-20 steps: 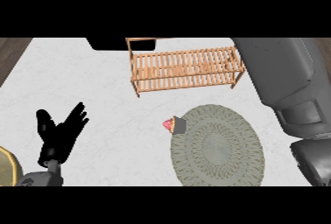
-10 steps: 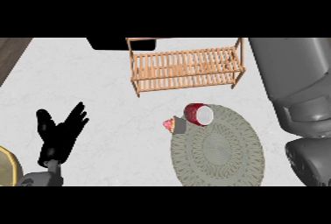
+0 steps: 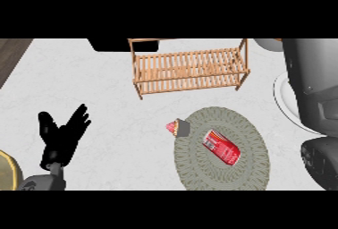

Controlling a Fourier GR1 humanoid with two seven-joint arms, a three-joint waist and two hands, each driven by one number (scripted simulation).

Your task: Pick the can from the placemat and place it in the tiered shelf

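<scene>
The left hand (image 3: 61, 139) shows at the lower left of the head view. Its fingers are straight and spread, pointing up and away from the forearm, and the thumb stands off to the left. The hand holds nothing and rests over bare counter, well apart from the placemat. Its grey wrist enters from the lower edge.

The right hand itself cannot be made out. Only a large grey arm section (image 3: 317, 85) fills the right edge of the view, so the state of the right fingers cannot be told.

The can (image 3: 221, 146), red with a pale label, lies on its side on the round grey-green woven placemat (image 3: 224, 179). It sits near the middle of the mat, with its long axis running from upper left to lower right. No hand touches it.

A small red and dark object (image 3: 177, 127) sits at the placemat's upper left rim.

The wooden tiered shelf (image 3: 190, 69) stands on the white counter (image 3: 119, 116) beyond the placemat, apart from it, with slatted tiers open to view.
</scene>
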